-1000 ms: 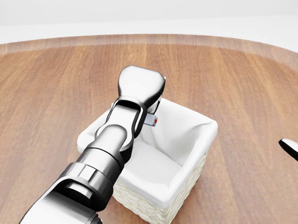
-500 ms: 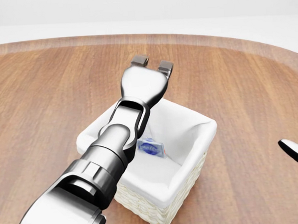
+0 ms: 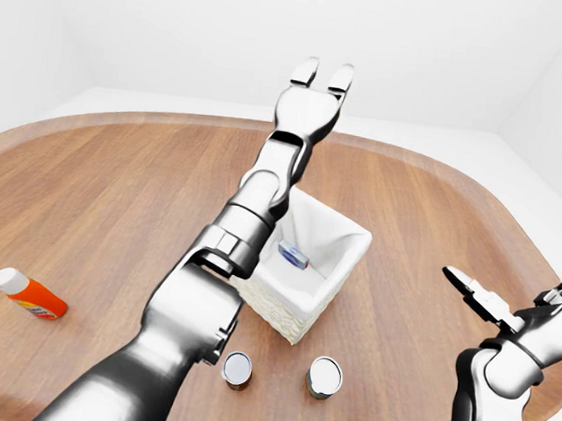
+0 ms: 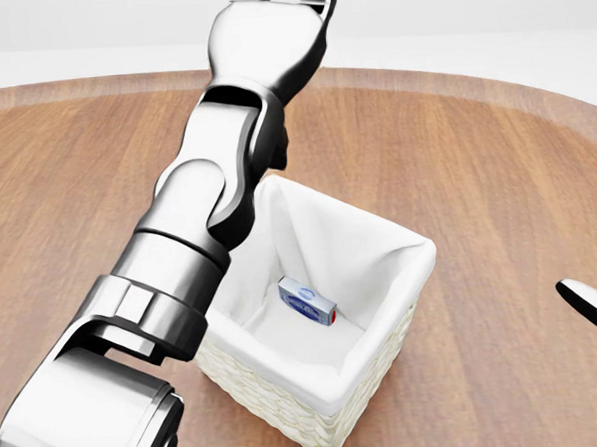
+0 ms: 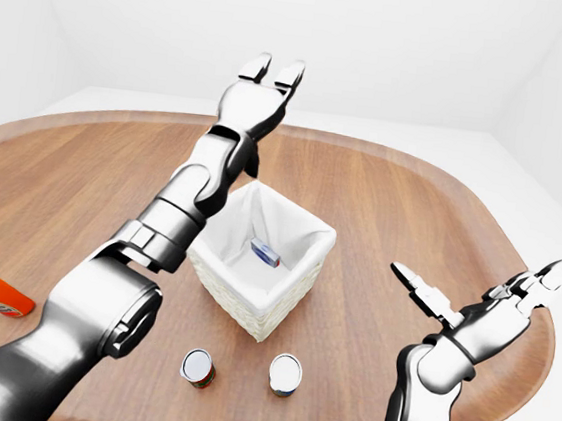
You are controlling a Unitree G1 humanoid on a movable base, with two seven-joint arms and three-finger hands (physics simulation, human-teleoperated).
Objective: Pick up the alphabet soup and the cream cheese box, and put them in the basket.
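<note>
The cream cheese box [image 4: 308, 301] lies inside the basket [image 4: 408, 303], on the white cloth lining near its middle, tilted against one wall. The basket stands near the middle of the desk [image 3: 114, 173]. The left hand [image 3: 321, 80] is raised high above the basket toward the desk's far edge, its fingers spread and holding nothing. The right hand [image 5: 513, 295] hovers over the desk's right part, fingers splayed, also empty.

Two cans stand upright between the basket and the desk's near edge: the left can [image 5: 198, 368] shows a red side wall, the right can [image 5: 285, 373] a silvery top. I judge one of them is the alphabet soup, but which one cannot be told from here. An orange bottle [image 3: 29, 294] with a white cap lies on its side near the desk's left edge, well apart from everything else.

A soup can should be rigid and fairly heavy for its bulk, with smooth, slippery sides; the sound hold is likely round the middle of its wall, fingers opposed, with the can kept upright. The box looks light and stiff.

The box label is blue with a darker oval; its writing is too small to read. The cans' and the bottle's labels are likewise illegible.
</note>
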